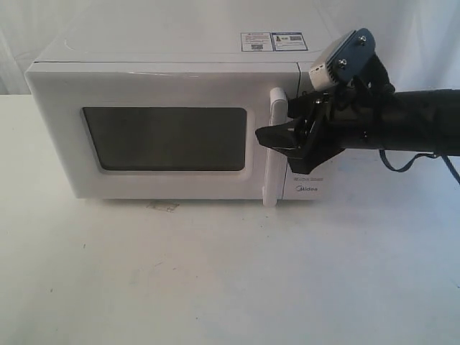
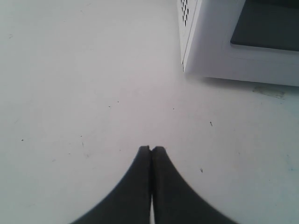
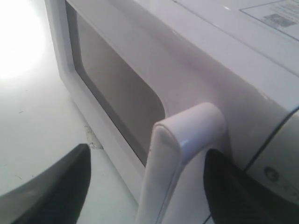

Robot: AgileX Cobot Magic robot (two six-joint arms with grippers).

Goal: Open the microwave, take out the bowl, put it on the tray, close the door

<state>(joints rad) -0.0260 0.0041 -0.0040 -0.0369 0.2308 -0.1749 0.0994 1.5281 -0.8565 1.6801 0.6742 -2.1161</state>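
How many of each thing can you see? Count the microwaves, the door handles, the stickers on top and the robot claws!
Microwave: 1
Door handle: 1
Stickers on the top: 2
Grippers: 2, the left gripper and the right gripper
Total: 6

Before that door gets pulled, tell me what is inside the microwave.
Nothing inside shows. The door is shut, and its dark window gives no view through, so whether a bowl sits in there cannot be seen from any view.
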